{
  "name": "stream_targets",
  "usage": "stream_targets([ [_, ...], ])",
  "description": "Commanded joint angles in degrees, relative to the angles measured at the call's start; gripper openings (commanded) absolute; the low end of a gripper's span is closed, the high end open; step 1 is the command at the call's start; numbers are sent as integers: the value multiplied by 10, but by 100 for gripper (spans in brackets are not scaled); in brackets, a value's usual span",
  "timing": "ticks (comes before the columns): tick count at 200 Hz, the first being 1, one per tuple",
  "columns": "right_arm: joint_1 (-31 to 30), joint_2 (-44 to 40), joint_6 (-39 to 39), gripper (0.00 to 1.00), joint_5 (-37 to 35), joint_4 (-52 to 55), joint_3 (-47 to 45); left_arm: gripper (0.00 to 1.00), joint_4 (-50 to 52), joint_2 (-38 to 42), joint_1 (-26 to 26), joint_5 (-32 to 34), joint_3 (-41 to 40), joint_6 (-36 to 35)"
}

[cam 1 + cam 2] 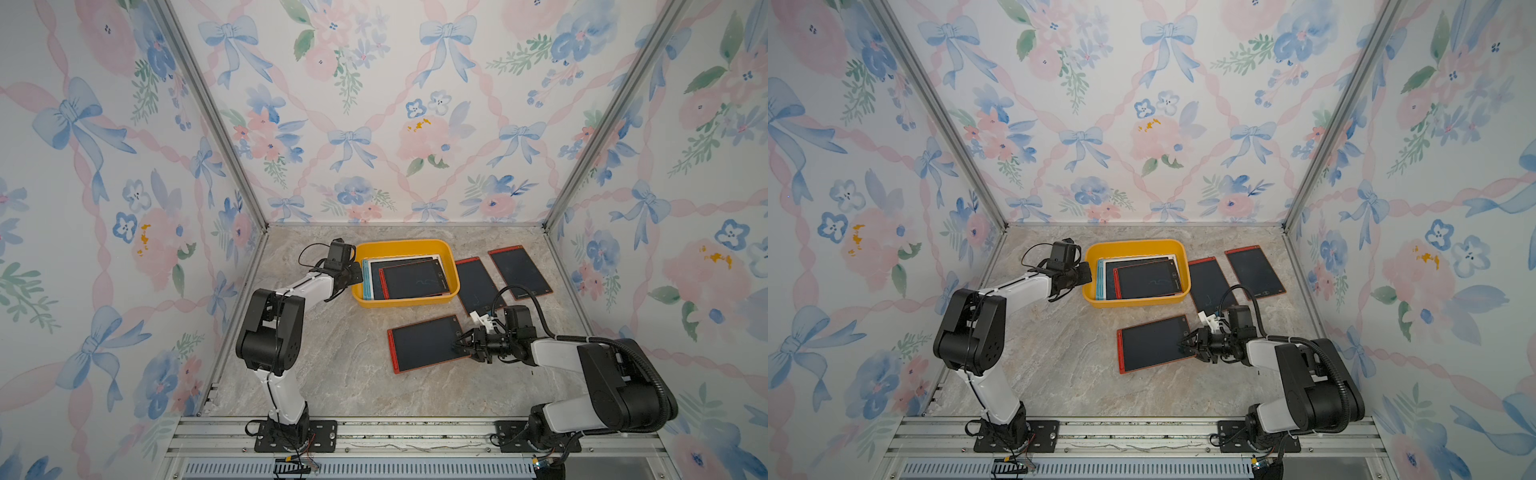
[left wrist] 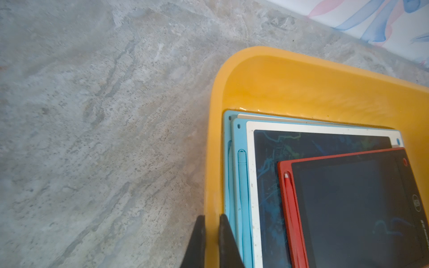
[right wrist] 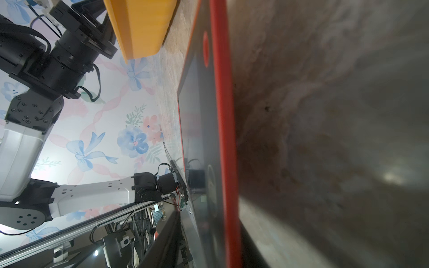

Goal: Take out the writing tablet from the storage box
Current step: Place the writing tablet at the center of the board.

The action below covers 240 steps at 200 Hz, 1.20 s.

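Note:
The yellow storage box (image 1: 401, 243) (image 1: 1133, 242) stands at the back middle of the table with several stacked writing tablets inside. A red-framed one (image 1: 413, 280) (image 2: 348, 208) lies uppermost, over a white-framed one (image 2: 251, 174) and blue ones (image 2: 241, 162). My left gripper (image 1: 358, 272) (image 2: 212, 217) is shut on the box's left rim (image 2: 210, 139). Another red-framed tablet (image 1: 424, 343) (image 3: 222, 116) is in front of the box, its right end raised off the table. My right gripper (image 1: 461, 343) (image 3: 210, 219) is open at that tablet's right edge, with its jaws above and below the edge.
Two more red-framed tablets (image 1: 478, 286) (image 1: 519, 272) lie on the table to the right of the box. Flowered walls close in the left, back and right sides. An aluminium rail (image 1: 415, 432) carrying both arm bases runs along the front.

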<state>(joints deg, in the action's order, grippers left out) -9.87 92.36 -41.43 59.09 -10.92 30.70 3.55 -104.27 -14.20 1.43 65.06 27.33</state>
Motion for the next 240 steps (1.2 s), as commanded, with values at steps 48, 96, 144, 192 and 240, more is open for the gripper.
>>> stream_targets([
  [48,-8,0,92,49,-55,134,39,0,14,-10,2,-15,7,4],
  [96,-13,-10,96,58,-90,153,46,0,14,-11,2,-16,8,5],
  [144,-14,-31,117,66,-130,209,64,0,14,-10,2,-16,8,5],
  [192,-14,-63,131,69,-194,271,87,0,14,-9,2,-15,7,5],
  [240,-18,-128,164,76,-270,346,123,0,14,-8,3,-14,4,3],
])
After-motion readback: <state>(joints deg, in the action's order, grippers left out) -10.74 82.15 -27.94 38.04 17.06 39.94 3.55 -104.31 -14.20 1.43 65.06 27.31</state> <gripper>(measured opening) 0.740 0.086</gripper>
